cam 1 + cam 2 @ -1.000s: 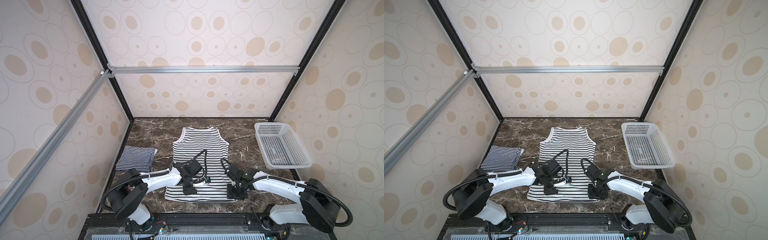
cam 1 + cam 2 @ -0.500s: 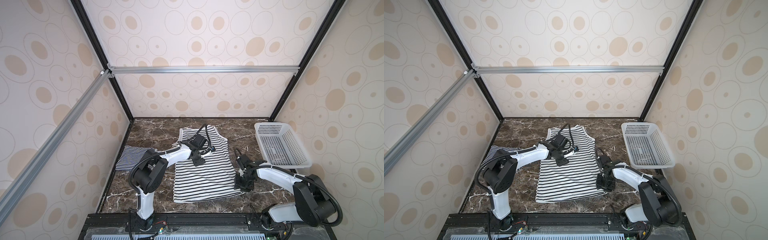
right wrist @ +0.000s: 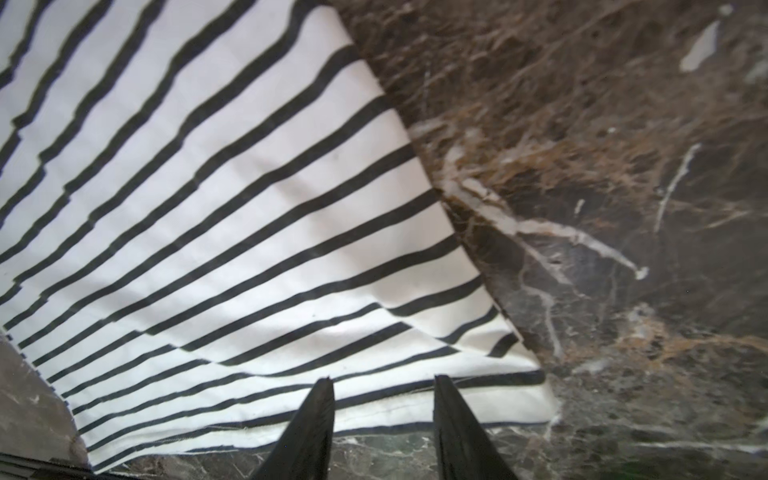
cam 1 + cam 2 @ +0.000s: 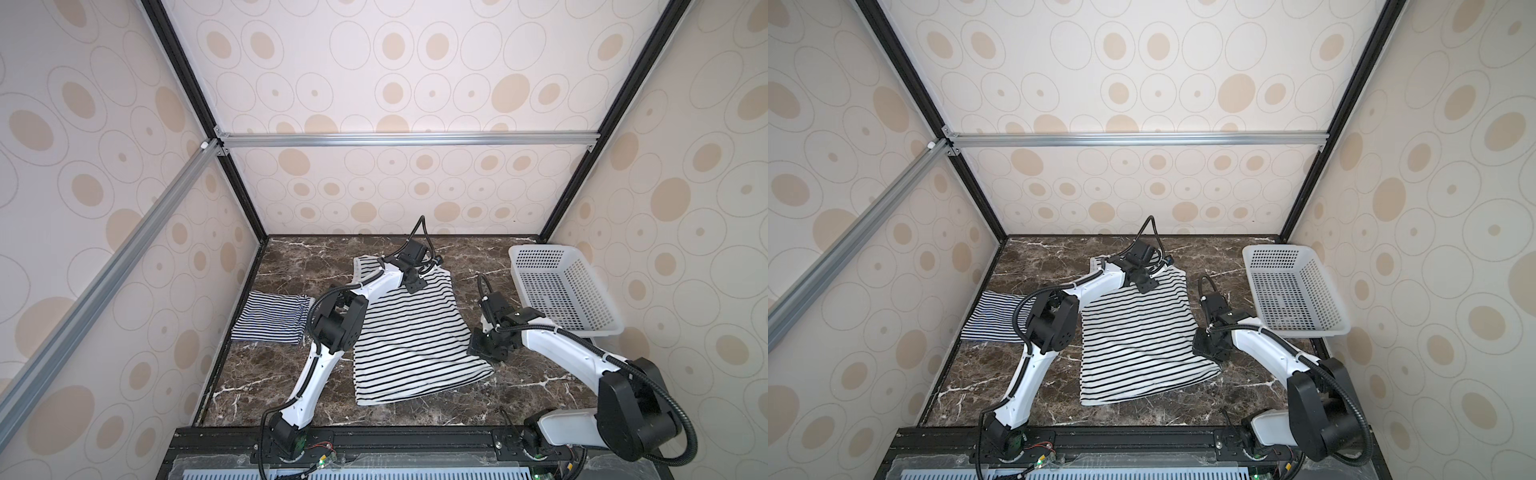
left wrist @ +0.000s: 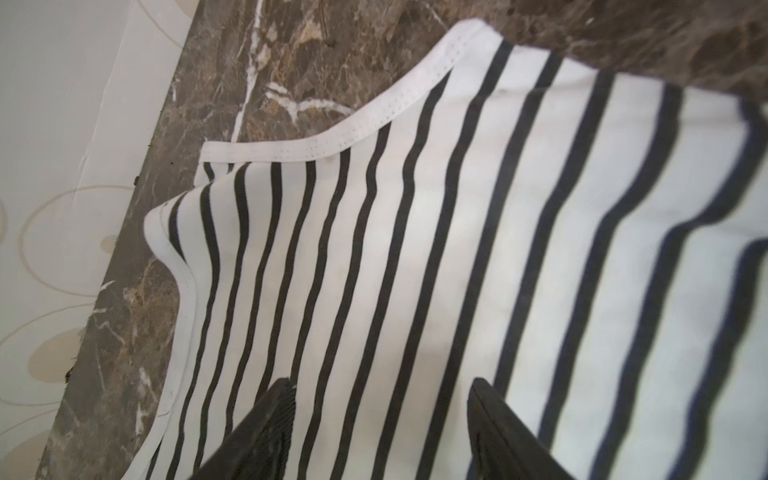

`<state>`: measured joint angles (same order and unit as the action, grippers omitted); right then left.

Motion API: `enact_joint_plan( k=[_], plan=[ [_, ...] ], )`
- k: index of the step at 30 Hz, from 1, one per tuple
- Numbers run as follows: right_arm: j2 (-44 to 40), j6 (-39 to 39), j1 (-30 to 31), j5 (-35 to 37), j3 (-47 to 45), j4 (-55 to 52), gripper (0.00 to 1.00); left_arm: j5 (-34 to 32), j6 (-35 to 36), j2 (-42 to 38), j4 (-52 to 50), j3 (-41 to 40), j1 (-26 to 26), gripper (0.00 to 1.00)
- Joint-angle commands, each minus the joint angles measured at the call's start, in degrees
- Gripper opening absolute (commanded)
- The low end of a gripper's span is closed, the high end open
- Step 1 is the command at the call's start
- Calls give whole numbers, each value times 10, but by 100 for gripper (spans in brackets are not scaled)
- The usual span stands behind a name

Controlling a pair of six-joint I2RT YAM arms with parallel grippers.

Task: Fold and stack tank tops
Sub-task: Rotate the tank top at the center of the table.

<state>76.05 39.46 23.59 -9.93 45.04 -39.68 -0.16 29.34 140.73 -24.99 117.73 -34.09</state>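
Spreading across the middle of the dark marble table in both top views, the wide-striped tank top lies with its straps toward the back wall. The folded navy-striped tank top rests apart on the robot's left, and a white basket stands on the right. The left gripper is over the upper chest and the right gripper at the right side edge. In the left wrist view, the jaws stand apart above striped cloth near a white-trimmed armhole. In the right wrist view, the jaws stand apart over the hem corner, clamping nothing.
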Motion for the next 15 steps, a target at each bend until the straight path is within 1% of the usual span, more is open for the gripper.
enact_joint_plan(
  k=[1, 3, 6, 11, 15],
  plan=[
    [-8, 27, 40, -21, -19, 0, 42, -13, 11, 14, -29, 24, 15, 67],
    [-7, 36, 62, -23, -28, 7, 42, -17, 12, 20, -27, 26, 19, 67],
    [1, 47, 78, -30, -45, 27, 42, -21, 10, 24, -25, 23, 24, 67],
    [37, 51, 82, -27, -57, 47, 42, -35, -3, 31, -36, 20, 37, 66],
    [75, 50, 80, -6, -40, 45, 42, -42, -10, 16, -28, -14, 50, 66]
  ],
)
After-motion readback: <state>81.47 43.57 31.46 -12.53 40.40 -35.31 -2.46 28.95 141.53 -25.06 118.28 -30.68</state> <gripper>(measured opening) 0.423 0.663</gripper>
